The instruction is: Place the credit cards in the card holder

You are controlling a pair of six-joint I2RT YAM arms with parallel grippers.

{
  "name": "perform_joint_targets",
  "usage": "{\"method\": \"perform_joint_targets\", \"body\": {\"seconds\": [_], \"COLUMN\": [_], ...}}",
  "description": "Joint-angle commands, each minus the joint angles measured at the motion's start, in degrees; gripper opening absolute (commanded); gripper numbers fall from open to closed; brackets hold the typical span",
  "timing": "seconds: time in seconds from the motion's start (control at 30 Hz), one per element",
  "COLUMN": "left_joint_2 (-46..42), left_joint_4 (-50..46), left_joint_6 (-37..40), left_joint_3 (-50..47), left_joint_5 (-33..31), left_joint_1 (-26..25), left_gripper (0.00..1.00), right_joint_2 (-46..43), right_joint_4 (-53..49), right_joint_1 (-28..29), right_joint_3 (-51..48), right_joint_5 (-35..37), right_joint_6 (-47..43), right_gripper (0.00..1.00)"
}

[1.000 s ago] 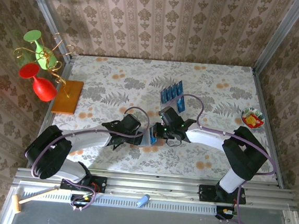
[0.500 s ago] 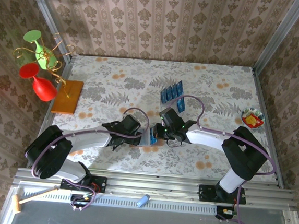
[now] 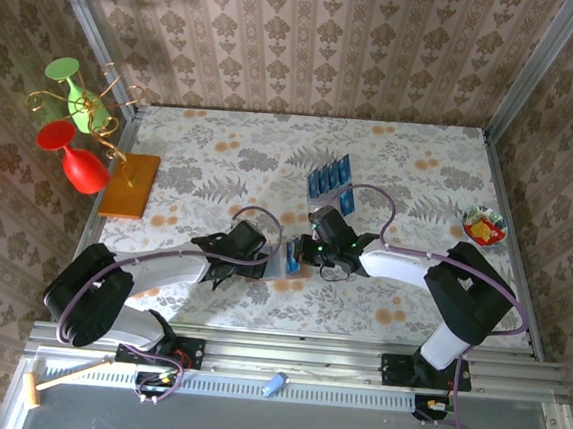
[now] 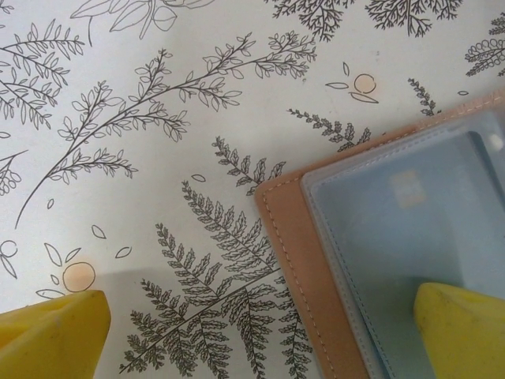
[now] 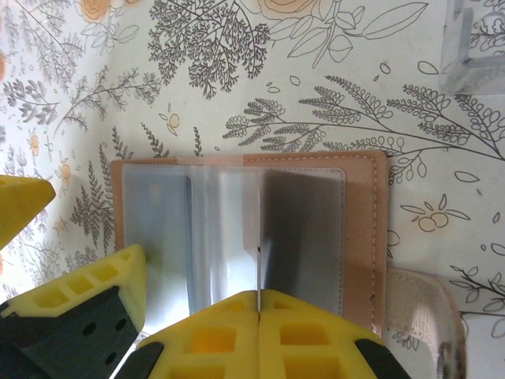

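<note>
Card holder (image 3: 287,262): is lying open and flat on the flower-printed tabletop (image 3: 222,149), near the middle and toward the near side, between the two claws. Its tan stitched border is framing clear pockets that are facing up.
Wire rack (image 3: 94,117): is standing at the far left edge, carrying a green goblet (image 3: 72,85) and a red goblet (image 3: 80,161).
Board (image 3: 131,184): orange-brown, is lying flat just right of the rack, along the tabletop's left side.
Left claw (image 4: 256,335): is gaping as wide as it goes and gripping nothing. One yellow fingertip is sitting over bare tabletop and the other over the card holder's clear pocket.
Pocketed card (image 4: 394,237): bluish with a pale square marking, is showing through the clear pocket next to that fingertip.
Right claw (image 5: 258,316): is pressing its yellow fingers fully together above the middle of the card holder. A thin dark sliver is poking up from the seam between them, and I cannot tell whether it is a card.
Strap (image 5: 418,308): tan, is sticking out from the card holder's side.
Credit cards (image 3: 328,178): blue, are bunching in a short row farther back on the tabletop, behind the right claw and apart from the card holder.
Bowl (image 3: 484,228): small, is sitting near the right edge, holding yellow and red pieces.
</note>
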Motion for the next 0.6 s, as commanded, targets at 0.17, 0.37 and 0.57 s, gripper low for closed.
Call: {"method": "perform_joint_targets", "body": {"seconds": [0.17,0.37,0.57], "left_joint_2": [-1.15,-1.18,-1.15], "left_joint_4": [-2.40,-2.38,-2.55], "left_joint_6": [-1.24,-1.59,-1.61], "left_joint_3": [-1.44,-1.74,-1.89], "left_joint_5": [-1.82,-2.10,-2.37], "left_joint_1": [0.31,0.44,0.51], "left_gripper": [1.00,1.00,1.00], "right_joint_2": [0.23,1.62,4.39], "right_joint_4": [15.67,23.97,32.06], "right_joint_1": [-0.86,-1.81,-2.93], "right_joint_3": [-4.78,-7.20,-9.39], "right_joint_5": [-3.57,-5.32,-7.52], "right_joint_6": [2.93,3.70,5.16], "right_gripper": [0.00,0.00,0.00]}}
